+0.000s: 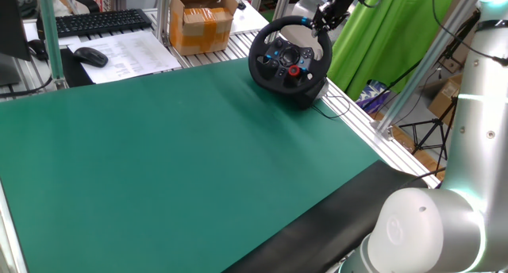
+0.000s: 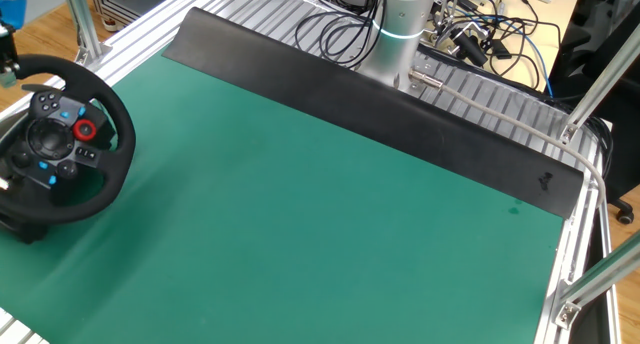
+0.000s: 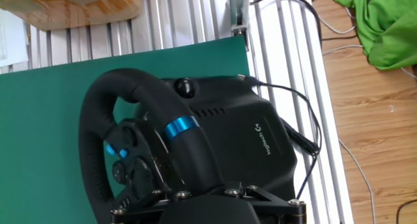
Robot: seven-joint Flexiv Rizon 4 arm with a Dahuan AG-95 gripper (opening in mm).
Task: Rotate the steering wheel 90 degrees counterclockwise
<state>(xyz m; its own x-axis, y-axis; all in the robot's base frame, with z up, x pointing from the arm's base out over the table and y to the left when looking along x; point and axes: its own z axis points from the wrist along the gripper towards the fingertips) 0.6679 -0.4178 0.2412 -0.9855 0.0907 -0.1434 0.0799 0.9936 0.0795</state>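
Observation:
The steering wheel [image 1: 256,57] stands on its black base at the far right corner of the green mat, with its red dial [image 1: 294,70] facing the mat. It also shows in the other fixed view [image 2: 118,134] at the left edge. My gripper [image 1: 321,21] sits on the upper right of the rim. In the hand view the rim [image 3: 98,107] with its blue stripe [image 3: 181,126] runs straight into my gripper [image 3: 208,201] at the bottom edge. The jaws appear closed around the rim, though the fingertips are hidden by it.
The wheel's black base [image 3: 260,139] has a cable [image 3: 306,113] trailing off over the aluminium table edge. A cardboard box [image 1: 202,23] stands behind the wheel. A keyboard [image 1: 95,21] and mouse [image 1: 91,56] lie at the back left. Green cloth [image 1: 381,35] hangs to the right.

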